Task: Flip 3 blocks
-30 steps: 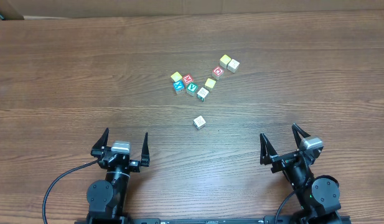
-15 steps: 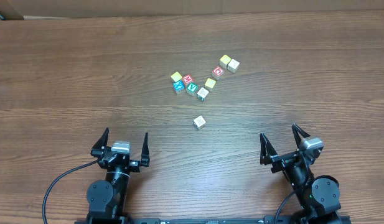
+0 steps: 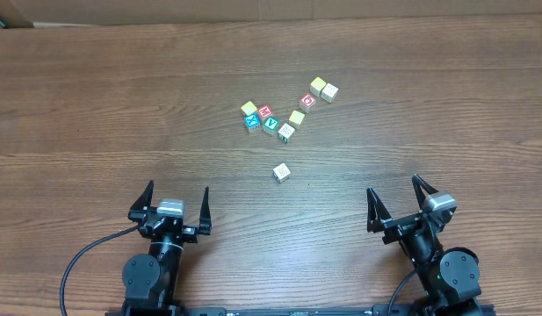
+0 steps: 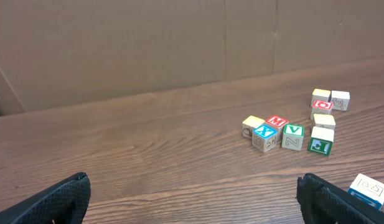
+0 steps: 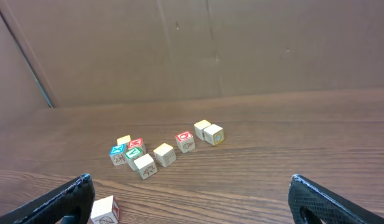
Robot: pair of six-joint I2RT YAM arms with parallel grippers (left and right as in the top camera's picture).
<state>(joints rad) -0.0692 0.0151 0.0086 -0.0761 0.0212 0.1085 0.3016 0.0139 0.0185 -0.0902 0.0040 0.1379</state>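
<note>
Wood-grain table (image 3: 95,105) holds the green V block (image 3: 271,124) and a pale block (image 3: 286,132) in the upper-middle cluster, with a lone pale block (image 3: 282,173) below it, while our left hand (image 3: 177,195) and right hand (image 3: 393,189) sit wide open and empty at the bottom, so we judge no flip begun.

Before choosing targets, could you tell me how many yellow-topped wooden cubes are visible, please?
3: left yellow-topped cube at the cluster's left end, middle yellow-topped cube at its centre, far yellow-topped cube at its right end. None seems hidden.
</note>
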